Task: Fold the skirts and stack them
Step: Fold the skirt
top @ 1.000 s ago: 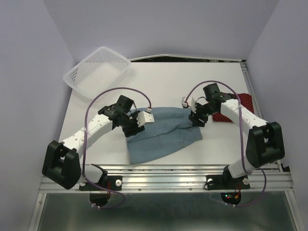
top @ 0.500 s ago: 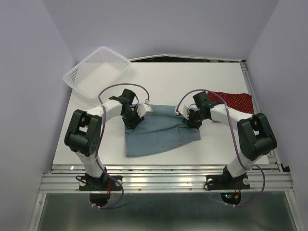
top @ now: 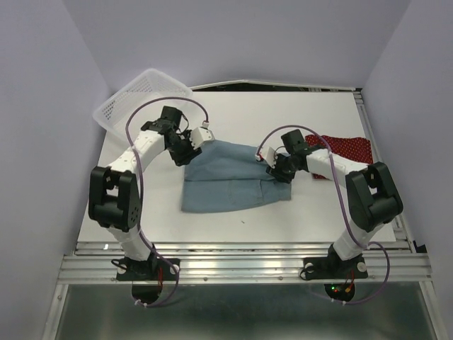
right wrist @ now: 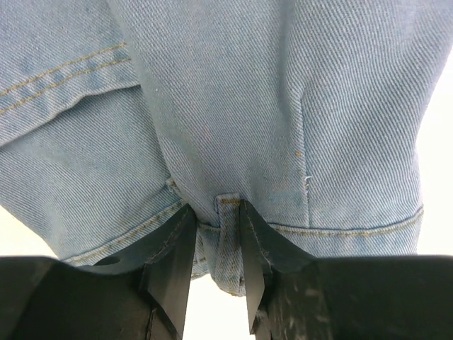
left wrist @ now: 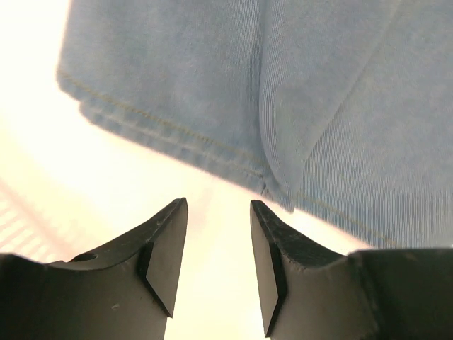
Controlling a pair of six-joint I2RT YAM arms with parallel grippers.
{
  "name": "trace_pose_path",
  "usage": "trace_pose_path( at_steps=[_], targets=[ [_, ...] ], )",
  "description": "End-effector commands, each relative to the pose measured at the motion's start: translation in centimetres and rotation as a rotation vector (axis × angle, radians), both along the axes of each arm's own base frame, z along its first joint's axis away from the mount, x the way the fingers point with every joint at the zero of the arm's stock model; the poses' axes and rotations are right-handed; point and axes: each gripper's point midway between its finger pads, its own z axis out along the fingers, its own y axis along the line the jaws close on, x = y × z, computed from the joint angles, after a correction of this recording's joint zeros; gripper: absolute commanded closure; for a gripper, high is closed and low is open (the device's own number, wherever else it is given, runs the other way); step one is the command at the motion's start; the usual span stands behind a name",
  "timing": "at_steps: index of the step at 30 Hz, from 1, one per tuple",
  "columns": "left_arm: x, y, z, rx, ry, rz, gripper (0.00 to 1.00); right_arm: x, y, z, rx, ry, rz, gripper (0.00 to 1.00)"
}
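While the white mesh basket (top: 138, 103) sits at the far left corner of the table (top: 297, 113), the left claw (left wrist: 218, 207) is now not far from it, at the far left corner of the light blue denim skirt (top: 233, 180). A second ago this claw was closer to the near edge, on the left part of the cloth, and since then that side of the cloth has gone away from the near edge with it. Its jaws are spread and nothing is between them. The stitched hem lies just in front of the tips. I judge that it is still on its way.

The denim skirt lies in the middle of the table, a little to the left. It now looks more square to the table edges, where before it lay diagonal. At its right end the right claw (right wrist: 218, 212) is still open around a belt loop of the waistband.

The dark red skirt (top: 348, 149) lies at the right edge of the table, partly behind the right arm. So the denim is probably only partly folded, the red one is not yet handled, and nothing is stacked.
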Motion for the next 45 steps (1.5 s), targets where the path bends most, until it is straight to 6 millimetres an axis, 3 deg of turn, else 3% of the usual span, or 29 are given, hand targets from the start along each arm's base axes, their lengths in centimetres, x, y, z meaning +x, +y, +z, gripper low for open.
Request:
trace_pose_path(
  at_steps=[1,5,10,15,18,22,30,32,35,40,45],
  targets=[
    [-2.3,0.4,3.1,0.018,-0.077,-0.098,0.48,2.1,0.1,2.4,-0.008,-0.068,-0.035,0.64],
    [-4.1,0.7,1.1,0.075,-0.05,-0.156,0.48,1.7,-0.6,2.2,-0.042,-0.076,-0.012,0.64],
    [-5.6,-1.2,-0.9,0.094,-0.03,-0.219,0.48,1.0,-1.0,1.9,-0.065,-0.059,0.001,0.61],
    [-5.2,-2.4,-3.2,0.101,-0.018,-0.219,0.48,1.1,-1.3,1.8,-0.079,-0.06,-0.007,0.59],
    [-5.8,-2.4,-4.9,0.121,0.025,-0.237,0.54,1.5,-1.2,2.5,-0.068,-0.074,-0.024,0.59],
    [-6.0,-1.9,-6.2,0.152,0.036,-0.232,0.8,2.2,-1.1,3.8,-0.06,-0.109,-0.037,0.56],
    [-6.8,-1.7,-6.2,0.146,0.045,-0.242,0.96,2.1,-1.9,5.1,-0.078,-0.155,-0.017,0.55],
    [-6.4,-1.9,-5.9,0.141,0.034,-0.223,0.84,1.8,-2.3,5.2,-0.076,-0.146,-0.015,0.55],
    [-5.5,-2.2,-4.8,0.12,0.002,-0.186,0.56,1.0,-2.2,4.9,-0.075,-0.121,0.014,0.56],
    [-4.4,-2.4,-3.1,0.086,-0.013,-0.147,0.52,0.3,-1.7,3.7,-0.058,-0.065,0.038,0.57],
    [-4.0,-1.6,-3.4,0.075,0.022,-0.1,0.55,0.6,-1.6,2.4,-0.064,-0.042,0.039,0.57]
  ],
)
